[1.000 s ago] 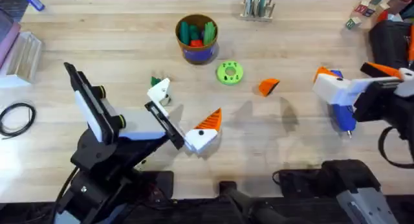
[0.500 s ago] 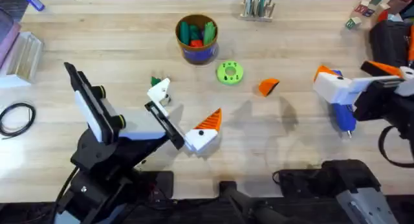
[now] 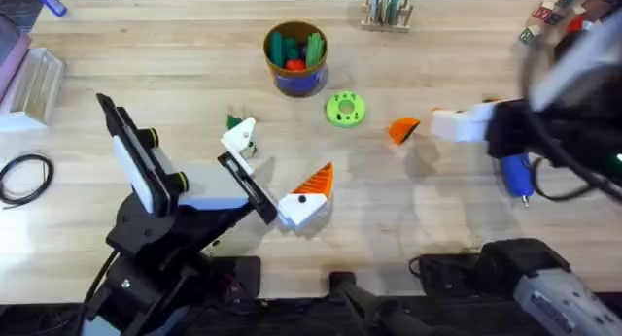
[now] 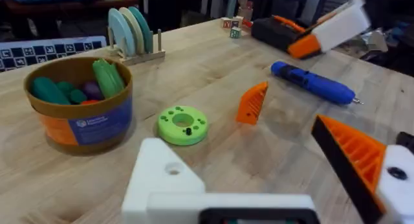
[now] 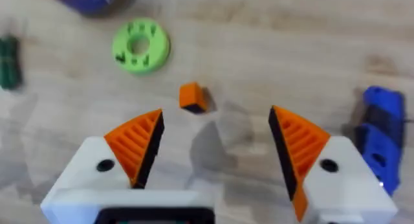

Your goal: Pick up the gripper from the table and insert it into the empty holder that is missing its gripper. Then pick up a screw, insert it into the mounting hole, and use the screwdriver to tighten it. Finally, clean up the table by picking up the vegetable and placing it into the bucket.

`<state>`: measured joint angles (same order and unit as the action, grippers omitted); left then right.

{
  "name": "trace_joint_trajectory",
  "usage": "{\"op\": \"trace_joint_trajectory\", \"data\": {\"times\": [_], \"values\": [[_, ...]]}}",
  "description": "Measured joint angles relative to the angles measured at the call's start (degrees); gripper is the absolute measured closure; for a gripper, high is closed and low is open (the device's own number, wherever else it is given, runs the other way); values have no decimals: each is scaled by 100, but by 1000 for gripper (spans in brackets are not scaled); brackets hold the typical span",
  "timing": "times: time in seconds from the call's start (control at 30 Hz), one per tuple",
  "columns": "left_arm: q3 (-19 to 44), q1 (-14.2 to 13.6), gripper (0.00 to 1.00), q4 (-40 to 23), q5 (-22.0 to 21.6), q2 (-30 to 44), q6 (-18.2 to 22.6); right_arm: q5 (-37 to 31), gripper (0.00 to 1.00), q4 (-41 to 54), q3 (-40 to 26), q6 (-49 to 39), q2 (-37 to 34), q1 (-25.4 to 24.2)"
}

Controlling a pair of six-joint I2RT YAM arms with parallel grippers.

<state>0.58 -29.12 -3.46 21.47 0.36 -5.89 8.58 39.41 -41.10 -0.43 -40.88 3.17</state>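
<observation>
Left gripper [image 3: 267, 171] low at centre-left of the overhead frame, jaws open. One jaw tip is the bare white holder [image 3: 239, 138]; its twin white block with orange triangle [image 3: 306, 195] sits lower right of it. In the left wrist view the holder [image 4: 165, 175] is in the foreground, the twin [image 4: 362, 162] at right.

Vegetable [image 3: 234, 121], dark green, lies on the desk [image 3: 437, 54] just beside the holder's upper left.

Orange wedge [image 3: 403, 130] lies free on the desk right of centre, near the green disc [image 3: 344, 110] to its left. Right wrist view: wedge [image 5: 192, 96] lies ahead of the right gripper [image 5: 217, 143], between its two orange pads, not touched. Jaws wide open, nothing held.

Right gripper [image 3: 457, 125] in overhead reaches in from the right edge, tip just right of the wedge.

Screwdriver [image 3: 516, 173], blue, lies on the desk at right, partly under the right arm.

Bucket [image 3: 295, 56] stands upper centre, green and orange pieces inside, beyond the disc.
</observation>
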Motion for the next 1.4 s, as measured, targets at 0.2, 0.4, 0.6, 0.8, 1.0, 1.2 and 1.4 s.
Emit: {"op": "trace_joint_trajectory", "data": {"times": [0.2, 0.4, 0.6, 0.8, 1.0, 1.2, 1.4], "values": [[0, 0, 3, 0, 0, 0, 0, 183, 11, -36, 0, -12, -1230, 219], [0, 0, 3, 0, 0, 0, 0, 183, 11, -705, 0, -151, -2260, 693], [0, 0, 3, 0, 0, 0, -2, -82, 68, -943, -2, -197, -2748, 1081], [0, 0, 3, 0, 0, 0, -2, -321, 374, -941, -119, -245, -2785, 1129], [0, 0, 2, 0, 0, 0, -5, -369, 761, -831, -332, -261, -2785, 1129], [0, 0, 3, 0, 0, 0, -15, -405, 959, -447, -487, -259, -2785, 1129], [0, 0, 3, 0, 0, 0, -15, -428, 620, -342, -503, -273, -2785, 1129]]}}
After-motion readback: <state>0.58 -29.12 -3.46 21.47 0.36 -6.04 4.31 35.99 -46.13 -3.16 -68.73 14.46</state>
